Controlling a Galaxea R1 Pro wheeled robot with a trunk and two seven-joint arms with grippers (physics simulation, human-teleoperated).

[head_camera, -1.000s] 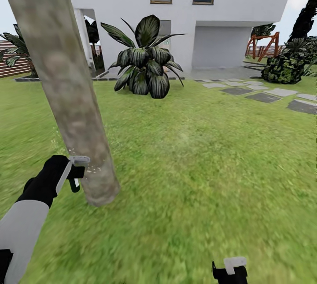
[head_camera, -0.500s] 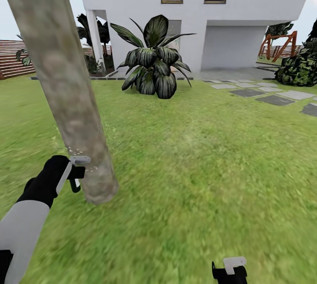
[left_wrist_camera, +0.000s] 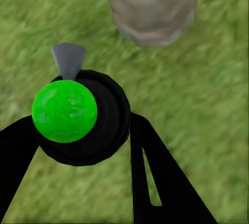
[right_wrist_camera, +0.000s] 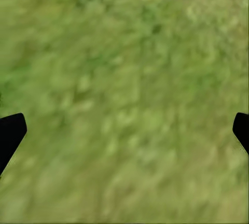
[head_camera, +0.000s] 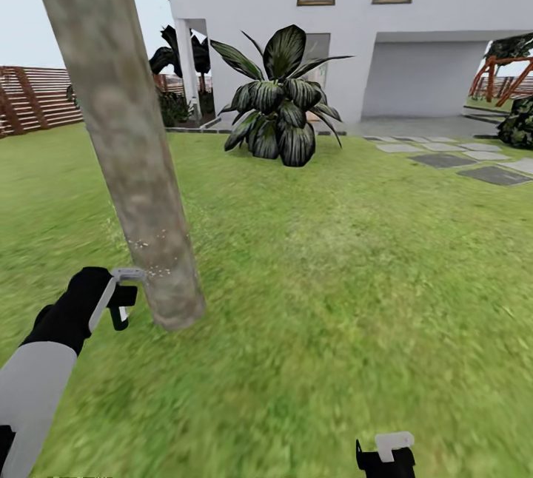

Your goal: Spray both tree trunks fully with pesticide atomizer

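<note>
A thick, mottled beige-grey tree trunk point(head_camera: 126, 145) rises from the lawn at the left, leaning slightly. My left gripper point(head_camera: 118, 294) hangs just left of its base, shut on the pesticide atomizer point(head_camera: 122, 311), and the gripper's pale piece almost touches the bark. Pale specks dot the bark beside it. In the left wrist view the atomizer point(left_wrist_camera: 78, 117) is a dark round body with a bright green cap and a grey nozzle aimed at the trunk point(left_wrist_camera: 150, 5). My right gripper point(head_camera: 386, 456) is low over grass, open and empty point(right_wrist_camera: 124, 130). The second tree is out of view.
A big dark-leaved plant point(head_camera: 277, 115) stands ahead before a white house point(head_camera: 414, 41). Grey stepping stones point(head_camera: 459, 160) cross the lawn at the right. A reddish slatted fence point(head_camera: 37, 97) bounds the left. Open grass lies to the right of the trunk.
The whole view has swung left, so house and plant sit further right. My left gripper with the atomizer has stayed beside the trunk base, a little lower in the picture.
</note>
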